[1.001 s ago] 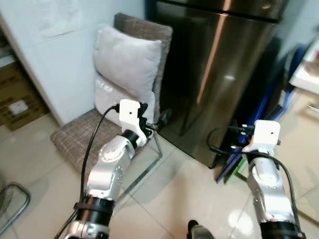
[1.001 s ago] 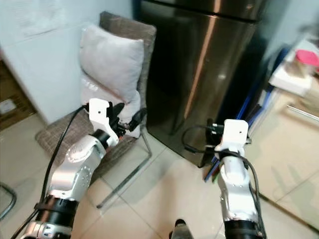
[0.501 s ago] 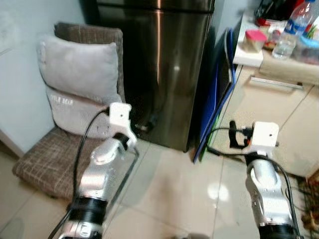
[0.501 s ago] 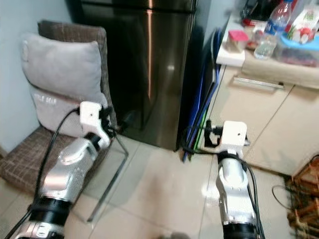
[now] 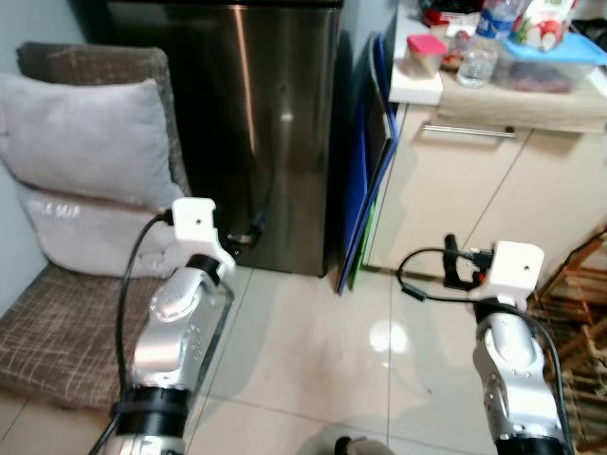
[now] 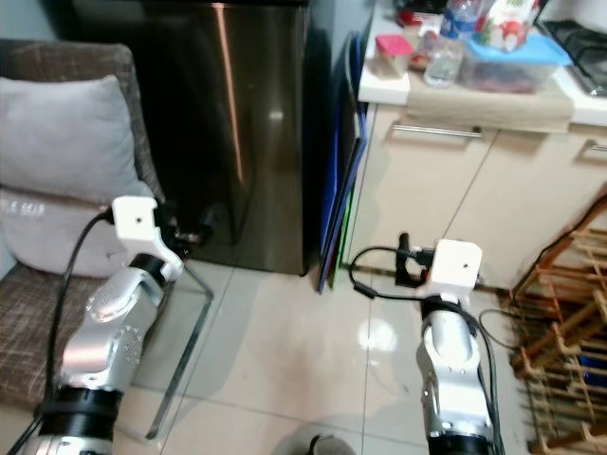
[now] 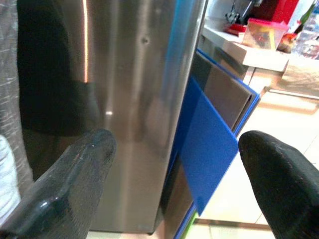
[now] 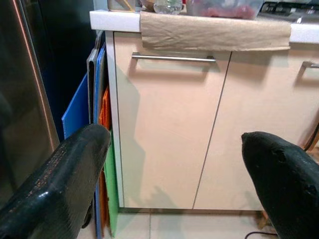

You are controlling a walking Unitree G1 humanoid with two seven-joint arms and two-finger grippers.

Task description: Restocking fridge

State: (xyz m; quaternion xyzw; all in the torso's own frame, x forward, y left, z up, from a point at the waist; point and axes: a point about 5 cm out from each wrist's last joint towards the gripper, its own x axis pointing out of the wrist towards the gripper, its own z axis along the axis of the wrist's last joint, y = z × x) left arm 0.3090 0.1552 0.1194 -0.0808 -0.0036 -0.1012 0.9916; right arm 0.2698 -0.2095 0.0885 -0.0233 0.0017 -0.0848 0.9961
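The stainless steel fridge [image 5: 248,123] stands shut at centre left. To its right, a counter [image 5: 417,90] holds a pink-lidded tub [image 5: 424,52], a water bottle [image 5: 479,59] and a blue-lidded clear box [image 5: 555,62]. My left gripper [image 5: 245,234] hangs low in front of the fridge's lower door, open and empty. In its wrist view the fingers [image 7: 75,184] stand wide apart before the steel door. My right gripper [image 5: 453,268] is held before the cream cabinet [image 5: 474,199], also open and empty, with its fingers [image 8: 65,184] spread.
A brown chair [image 5: 57,322] with grey cushions [image 5: 81,142] stands left of the fridge, and its metal leg reaches onto the tiles. Blue, green and orange boards [image 5: 370,171] lean between fridge and cabinet. A wooden rack [image 5: 580,313] sits at the far right.
The camera has swung to the right: chair and fridge slid left in the picture, and the counter and cabinet came further into view. Both arms have moved, the right one farther.
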